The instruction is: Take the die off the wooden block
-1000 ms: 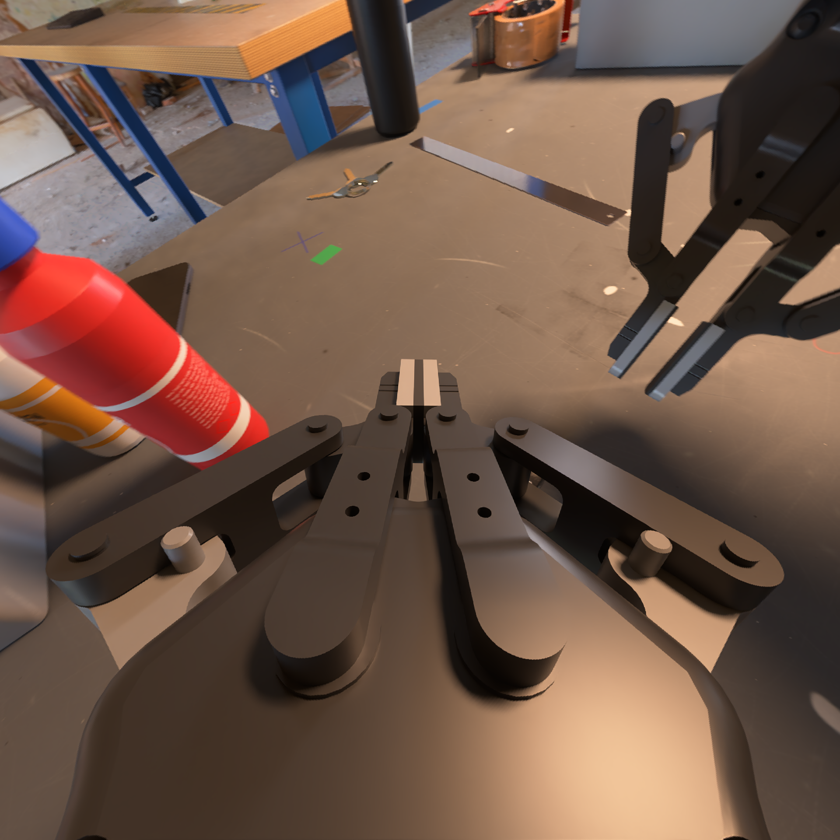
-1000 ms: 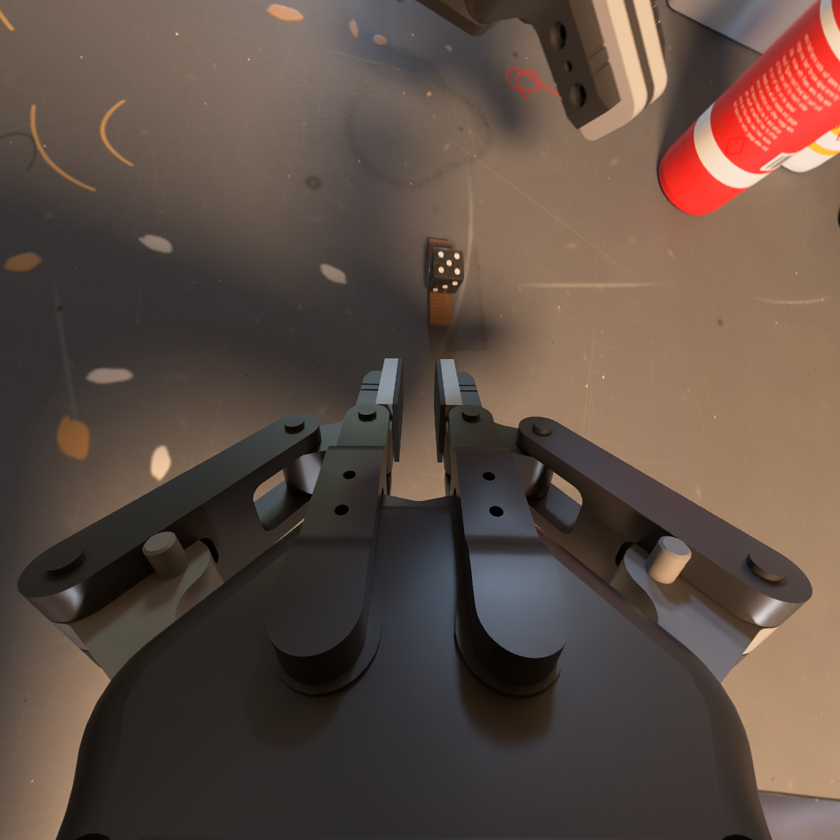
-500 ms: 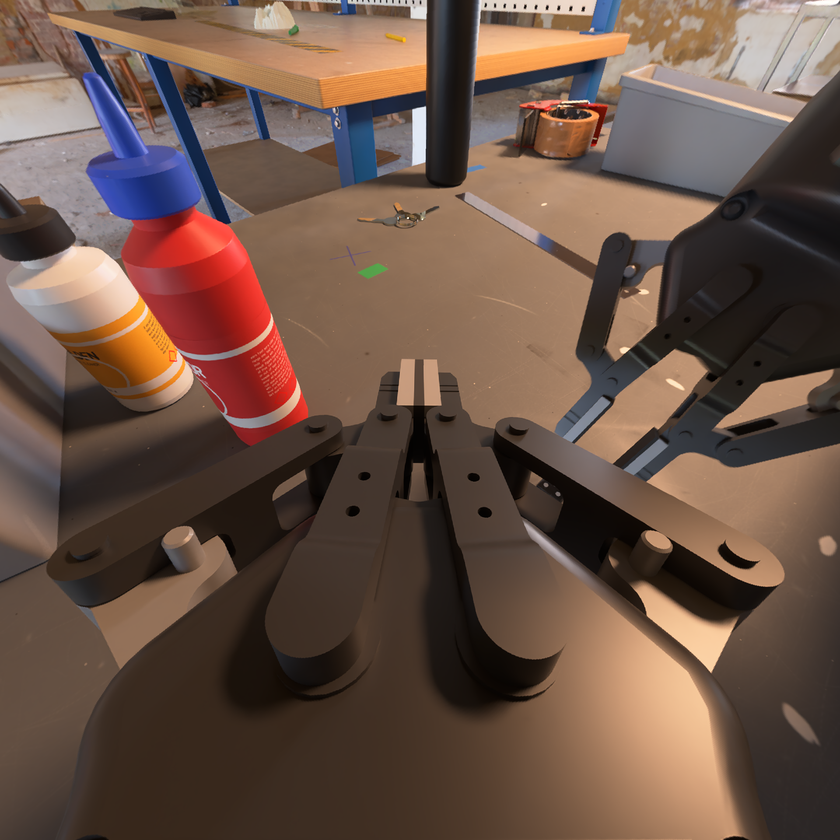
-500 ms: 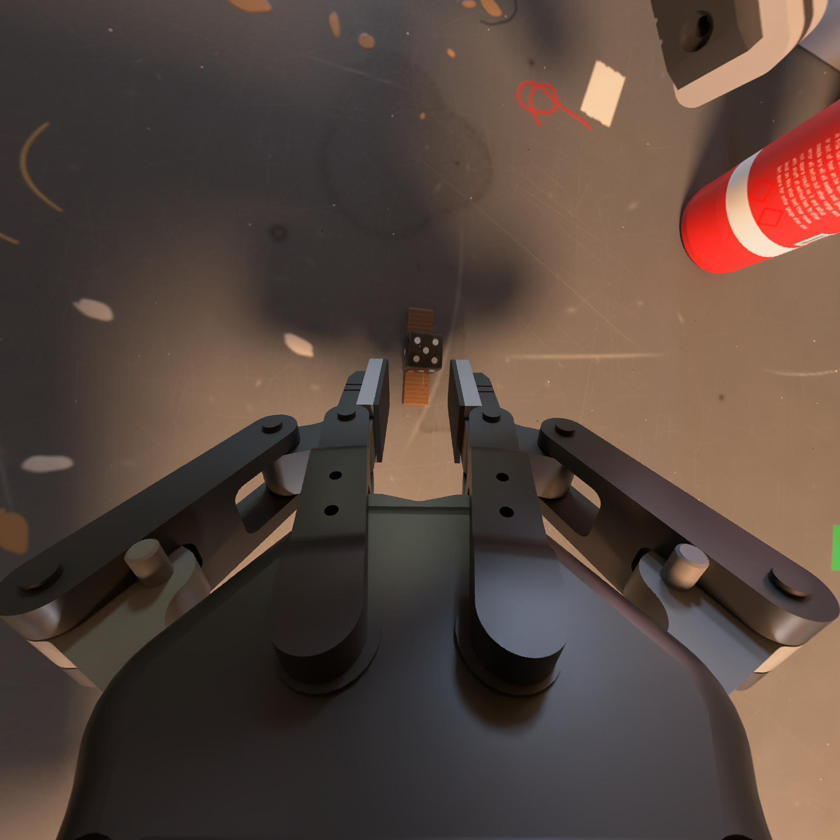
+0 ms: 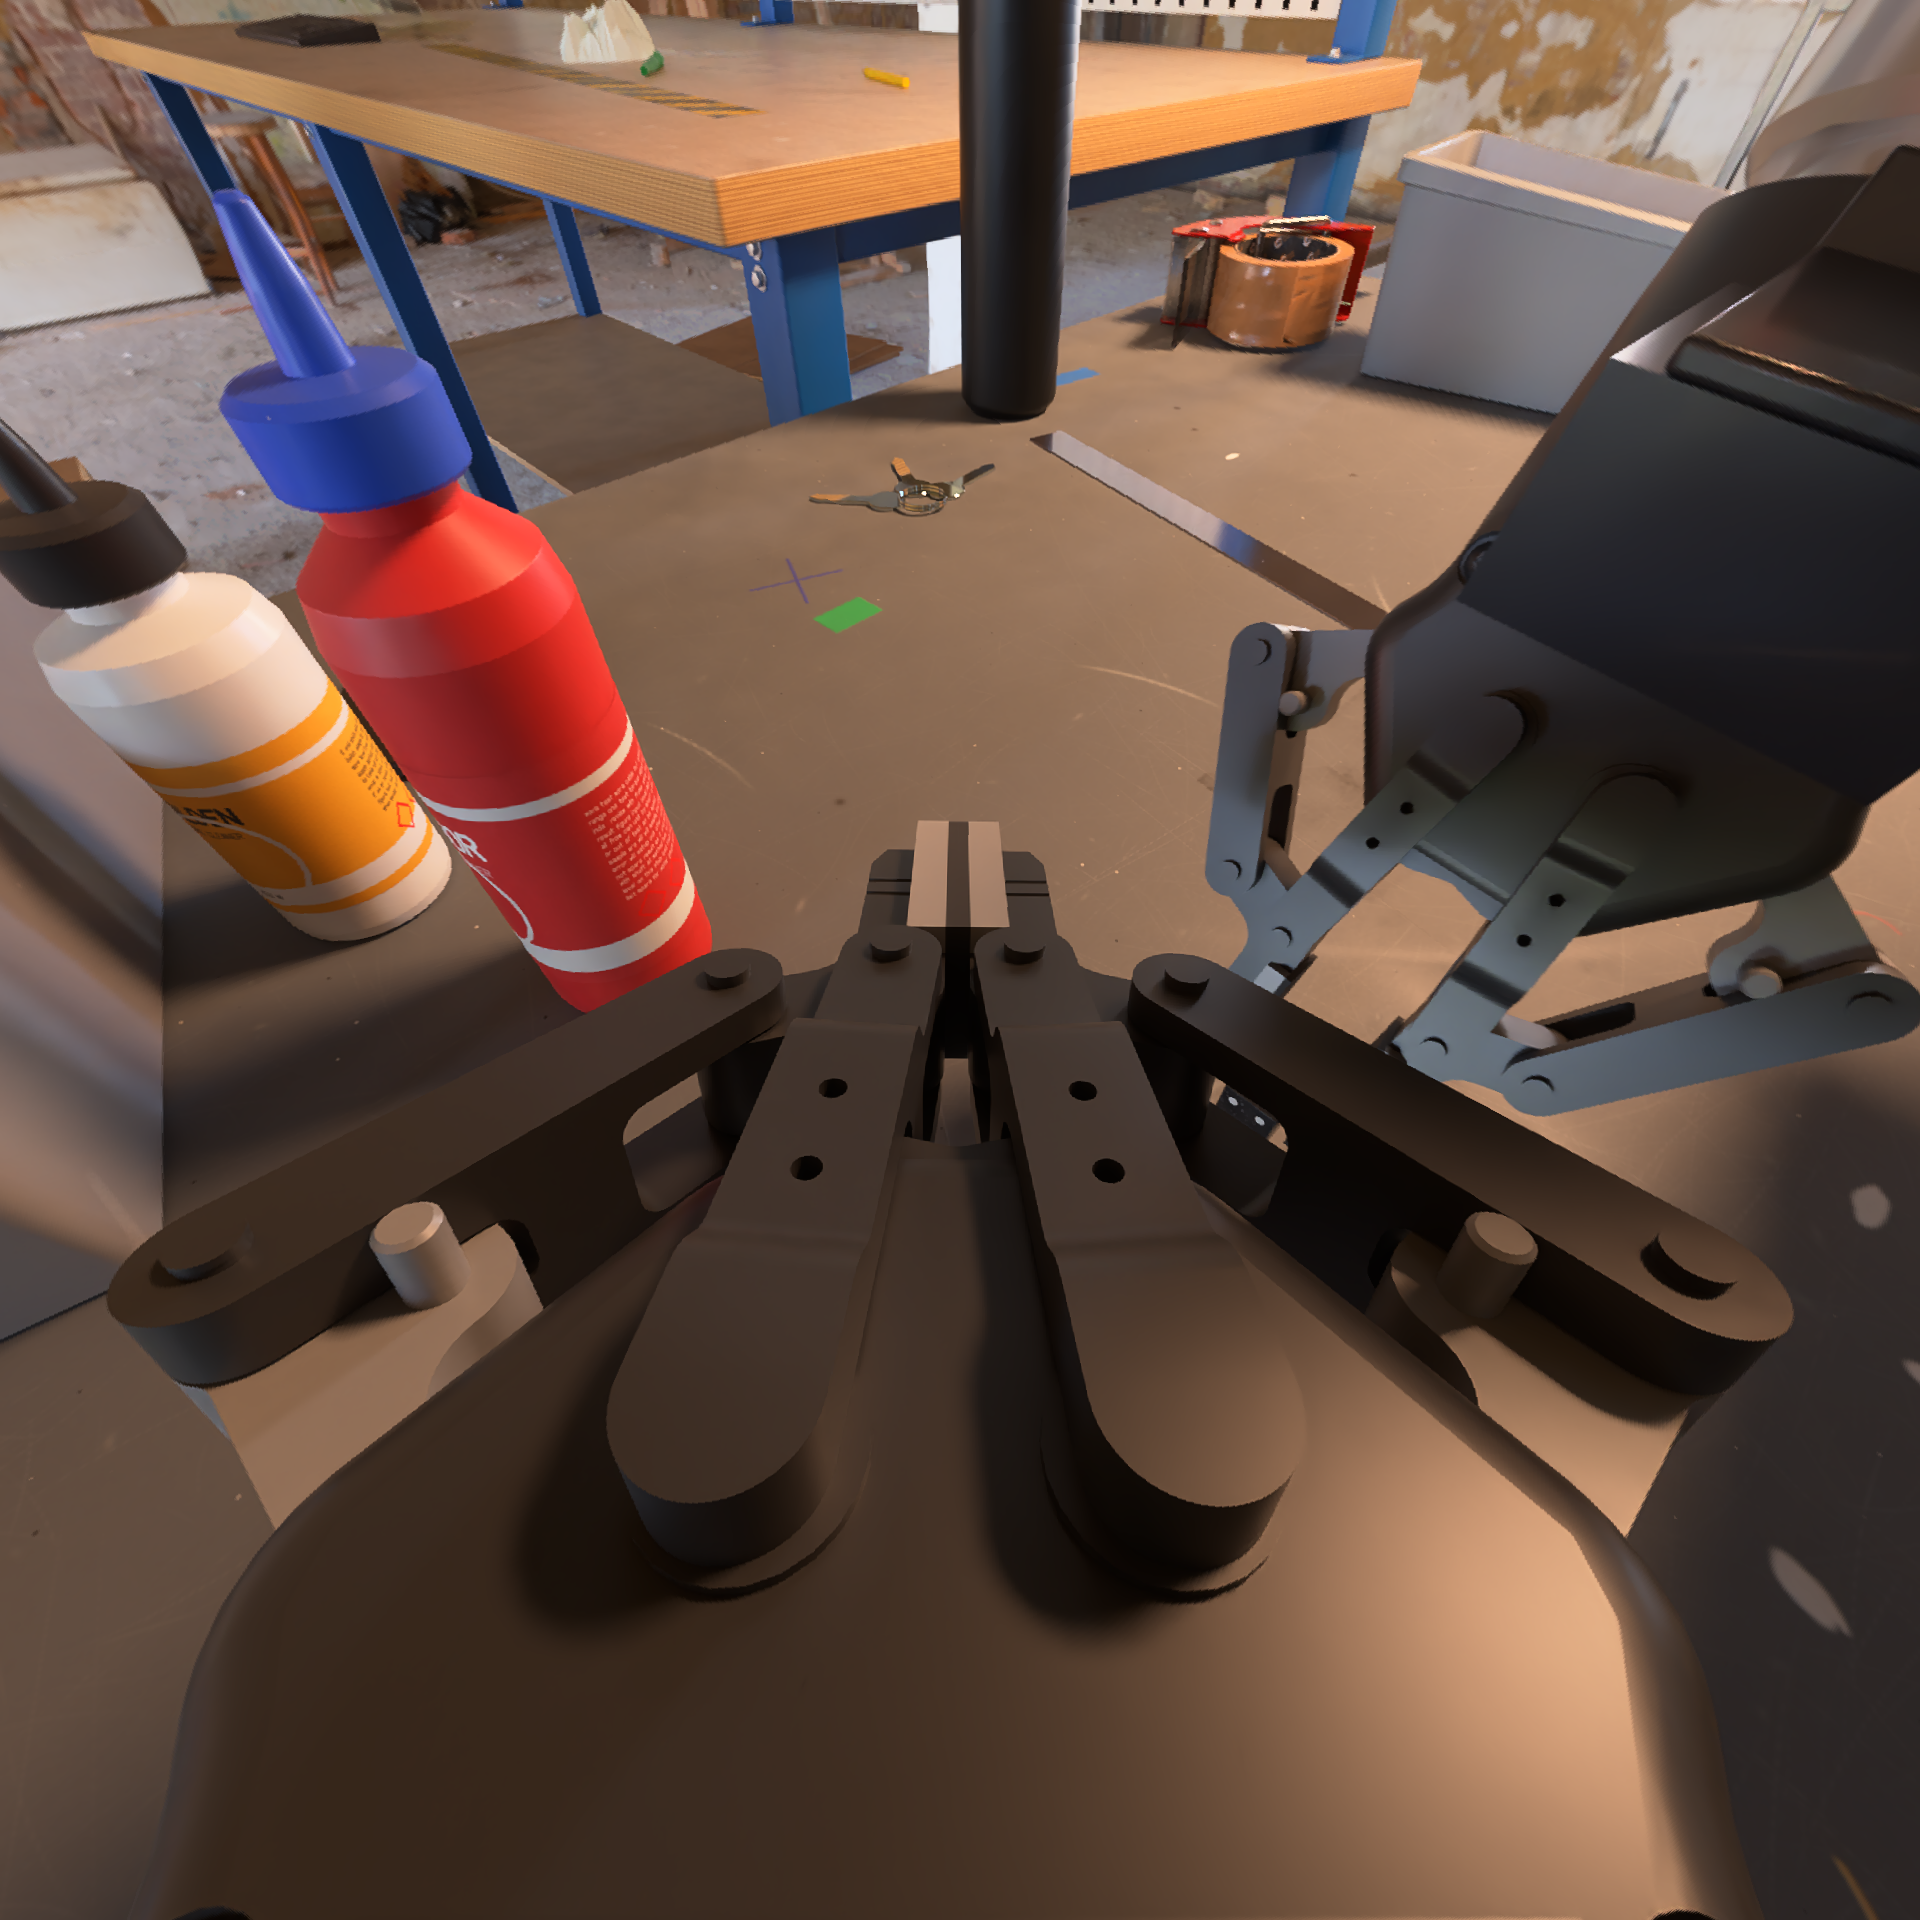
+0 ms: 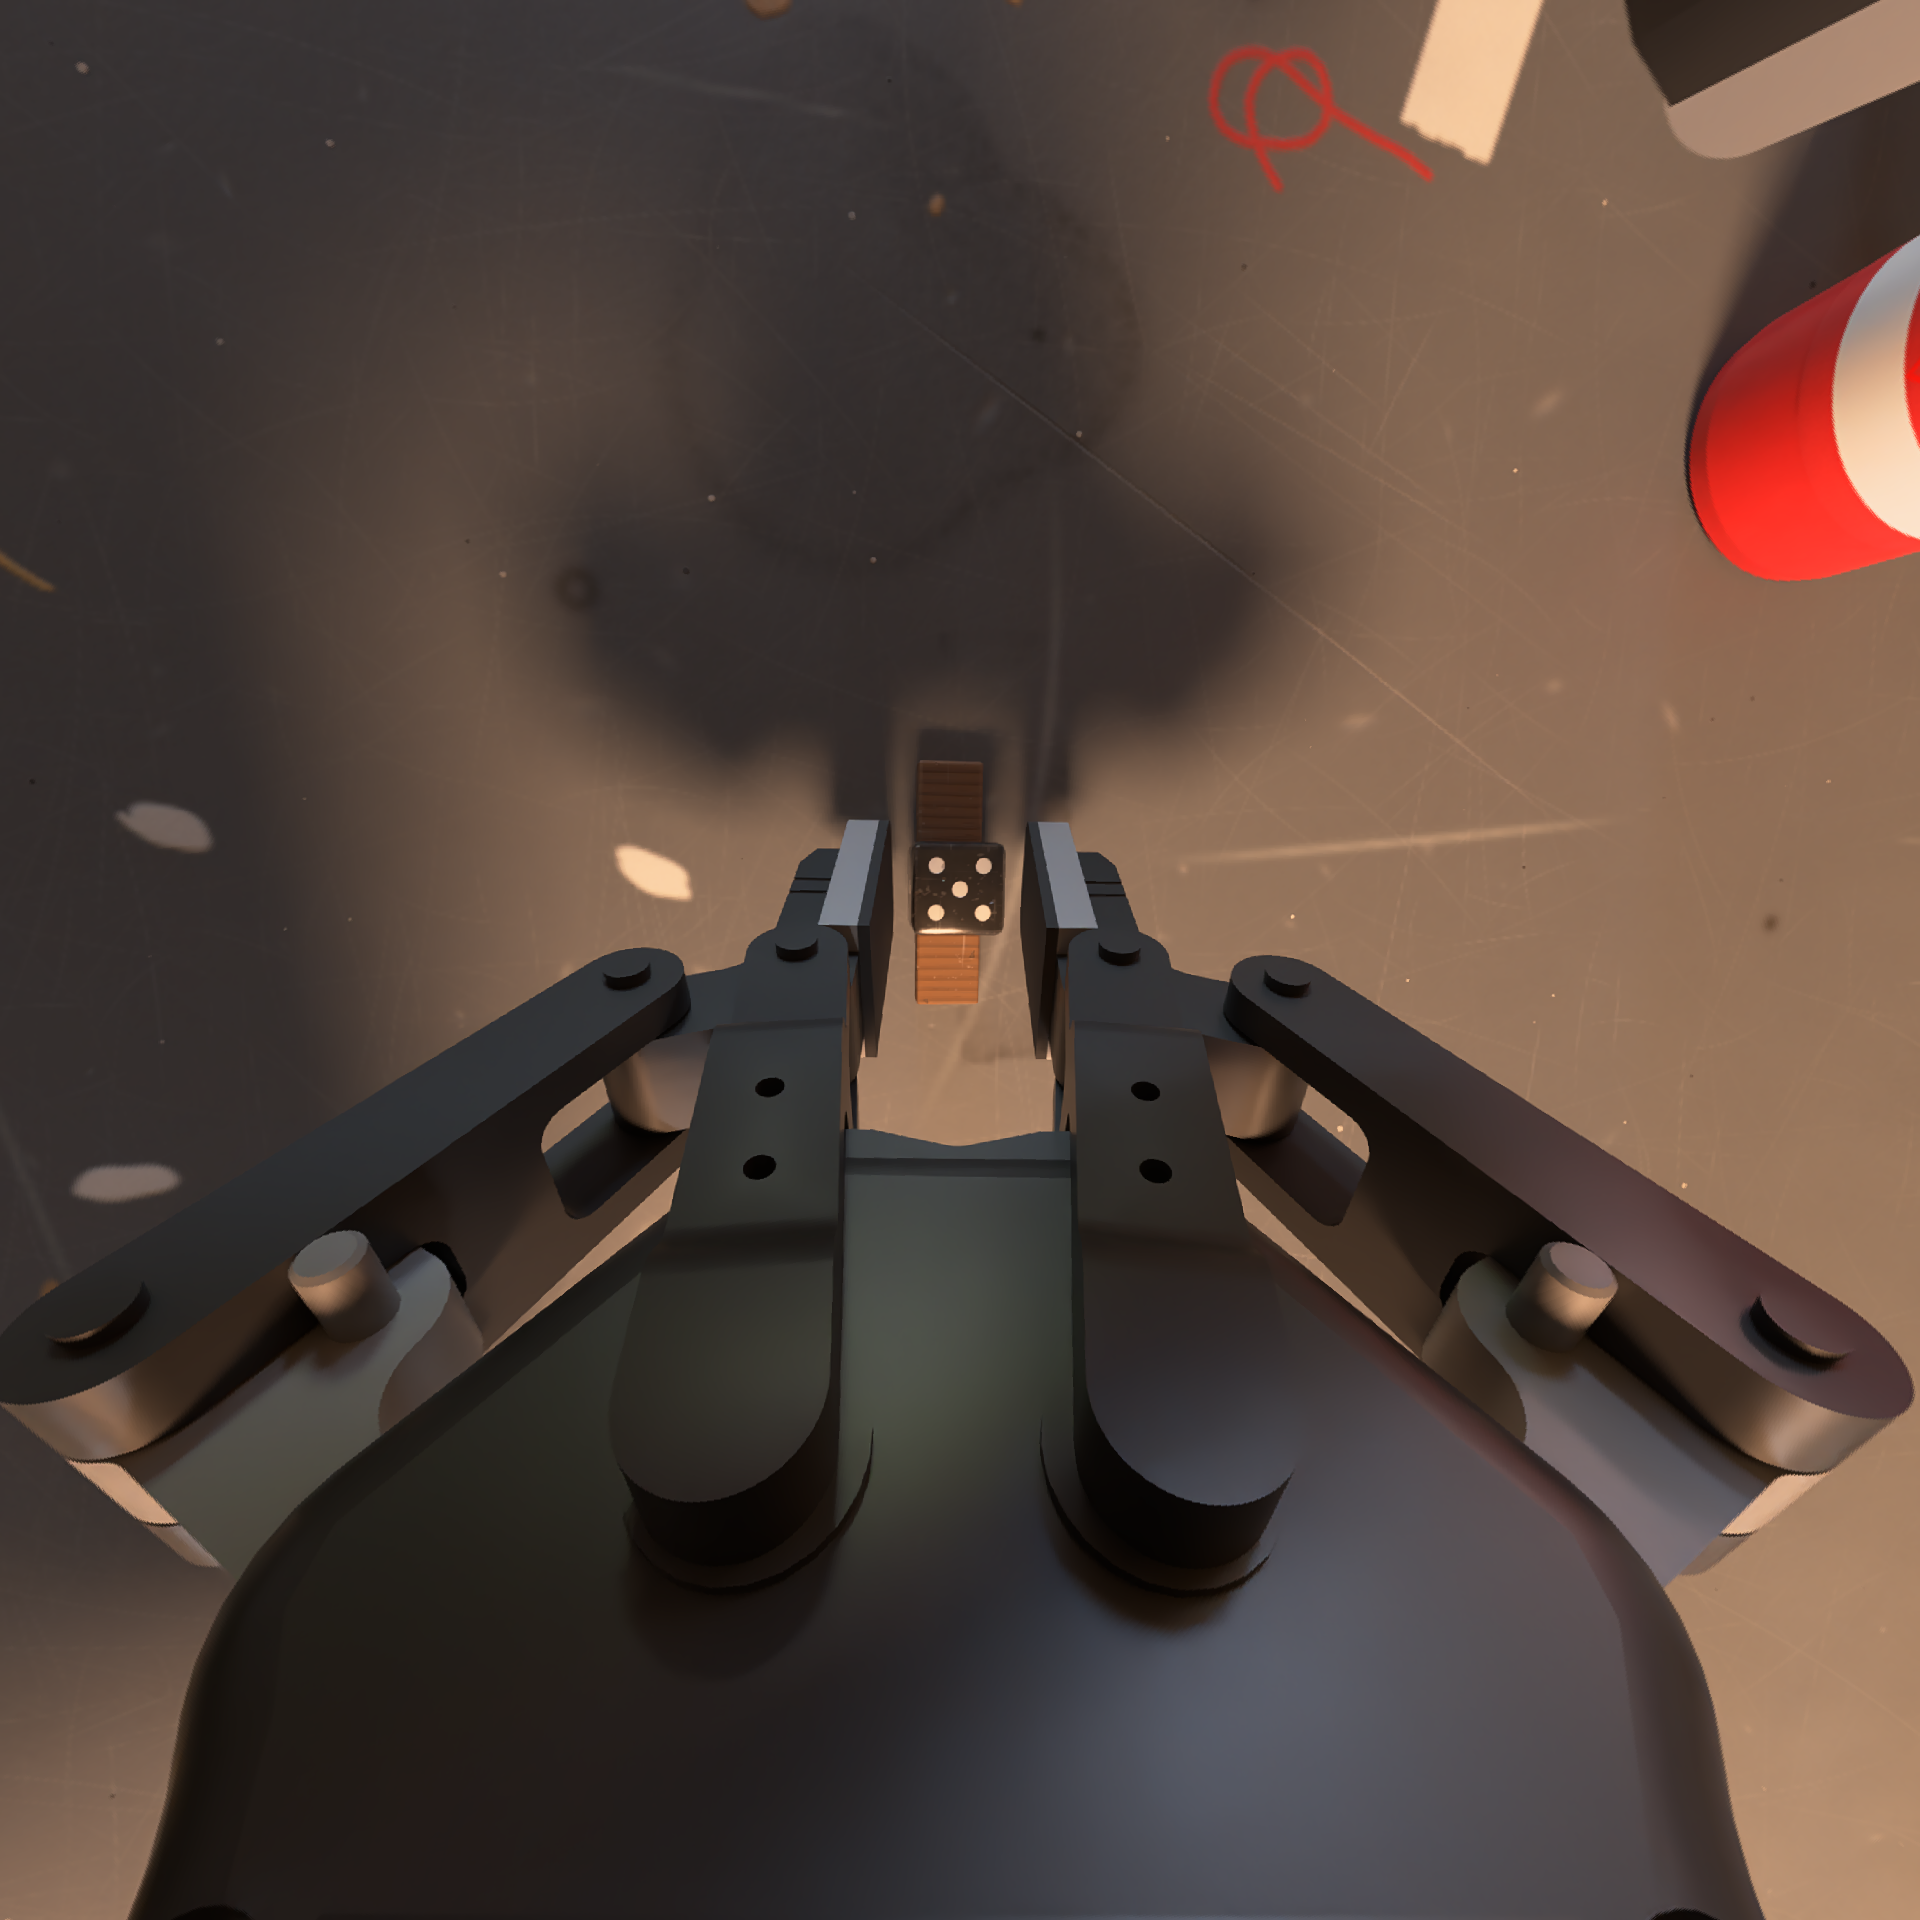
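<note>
In the right wrist view a small black die (image 6: 958,889) with white pips sits on a narrow wooden block (image 6: 949,798) lying flat on the dark table. My right gripper (image 6: 957,875) is open and points straight down, one fingertip on each side of the die, with small gaps to it. In the left wrist view my left gripper (image 5: 956,871) is shut and empty, held low over the table. The right gripper's fingers (image 5: 1340,883) show there to the right, and a sliver of the die (image 5: 1245,1108) peeks out behind my left linkage.
A red bottle (image 5: 488,727) with a blue cap and a white and orange bottle (image 5: 218,727) stand at the left. Keys (image 5: 904,494), a metal ruler (image 5: 1195,520), a black post (image 5: 1013,208), a tape dispenser (image 5: 1273,275) and a grey bin (image 5: 1507,270) lie farther back.
My right gripper has come down over the die and opened wider, so the die now sits between its fingertips. The left gripper has tilted up and stayed shut.
</note>
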You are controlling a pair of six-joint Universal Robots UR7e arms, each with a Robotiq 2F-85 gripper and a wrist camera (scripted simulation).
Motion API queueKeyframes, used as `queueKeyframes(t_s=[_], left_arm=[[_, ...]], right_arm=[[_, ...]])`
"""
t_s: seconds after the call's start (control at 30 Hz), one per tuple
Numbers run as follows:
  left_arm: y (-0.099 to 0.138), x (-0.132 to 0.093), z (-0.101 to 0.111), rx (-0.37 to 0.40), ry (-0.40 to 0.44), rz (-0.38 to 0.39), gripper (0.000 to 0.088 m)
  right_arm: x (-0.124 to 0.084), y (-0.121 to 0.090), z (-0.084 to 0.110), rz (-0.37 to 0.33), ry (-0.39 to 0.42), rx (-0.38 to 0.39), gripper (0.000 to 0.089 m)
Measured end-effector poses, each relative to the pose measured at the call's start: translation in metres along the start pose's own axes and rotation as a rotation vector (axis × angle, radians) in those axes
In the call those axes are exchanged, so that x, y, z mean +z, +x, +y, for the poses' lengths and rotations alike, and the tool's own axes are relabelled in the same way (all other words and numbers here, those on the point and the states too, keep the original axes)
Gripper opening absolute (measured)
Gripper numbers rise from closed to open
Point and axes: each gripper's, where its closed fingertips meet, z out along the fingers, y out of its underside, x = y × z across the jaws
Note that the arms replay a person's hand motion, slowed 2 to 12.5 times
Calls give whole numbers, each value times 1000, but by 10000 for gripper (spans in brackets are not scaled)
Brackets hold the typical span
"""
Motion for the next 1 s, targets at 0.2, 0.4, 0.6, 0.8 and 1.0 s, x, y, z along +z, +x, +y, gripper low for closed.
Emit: queueKeyframes(t_s=[0.2, 0.4, 0.6, 0.8, 1.0], left_arm=[[3, 0, 6, -7, -34, 31, 0], [6, 0, 10, -27, -60, 76, 0], [18, 0, 19, -78, -111, 181, 0], [39, -1, 26, -172, -164, 338, 0], [65, -1, 26, -257, -199, 493, 48]], right_arm=[[3, 2, 0, 10, -41, 1, 165], [3, 1, 0, 13, -61, 6, 166], [-3, -1, -2, 37, -10, -26, 166], [-20, -4, -7, 102, 100, -83, 166], [-45, -7, -10, 206, 204, -151, 166]])
